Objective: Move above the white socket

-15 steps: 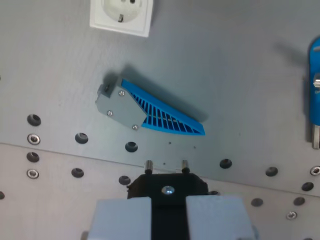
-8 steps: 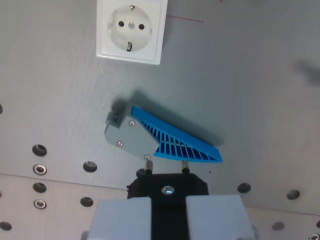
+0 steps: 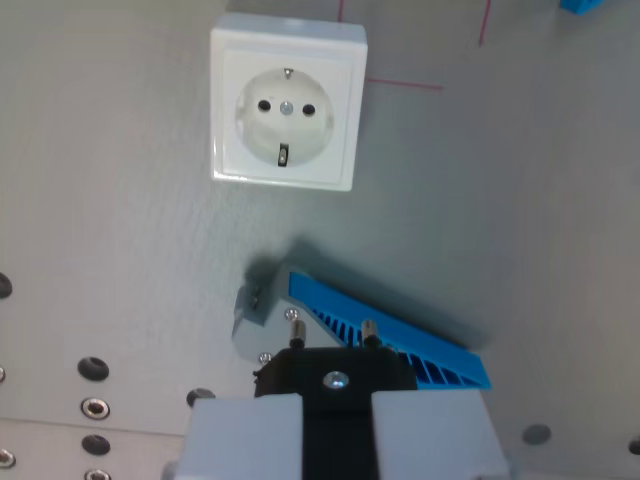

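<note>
The hand (image 3: 330, 395) sits at the bottom edge of the wrist view. Its two grey fingers (image 3: 245, 435) are closed on a black plug (image 3: 335, 370), whose two metal pins (image 3: 293, 322) point up the frame. The hand touches nothing else.

Just beyond the pins lies a grey-and-blue wedge (image 3: 400, 335) on the grey bench (image 3: 120, 280). One second ago the whole wedge was clear of the hand; now the plug overlaps its near part. The whole scene has slid down the frame, so the camera has moved and the things have not.

Farther off, the socket (image 3: 287, 105) is fully in view at the upper centre, slightly to the wrist view's left of the pins. One second ago its top was cut off by the frame. Judgement: the approach is well along, but the plug is not yet above the socket.
</note>
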